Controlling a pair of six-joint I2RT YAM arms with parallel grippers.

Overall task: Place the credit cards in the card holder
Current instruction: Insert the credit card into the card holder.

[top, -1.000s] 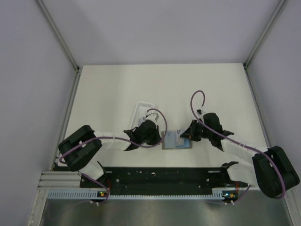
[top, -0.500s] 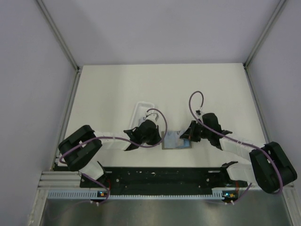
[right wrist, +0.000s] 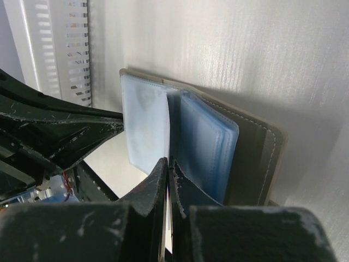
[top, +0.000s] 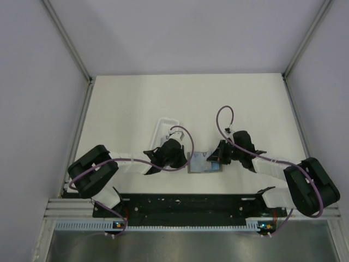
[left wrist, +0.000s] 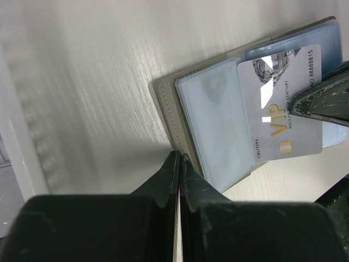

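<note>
Close in on the worktop [top: 136, 98], my left fingers [left wrist: 178, 161] are pressed together, their tips on the stitched rim of the open card holder [left wrist: 210, 109]. My right fingers [right wrist: 167, 164] are clamped on a VIP credit card [left wrist: 278, 109] lying across its blue pockets. Farther back, beside my left wrist, sits a white tray [top: 162, 126].

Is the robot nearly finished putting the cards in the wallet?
Not yet. Done: the card holder lies open, with the left end effector shut at its edge. In hand: the right end effector grips one VIP card, which lies across a clear pocket with part sticking out. To do: slide it in. That pocket looks empty, and what look like more cards lie in the white tray.
</note>
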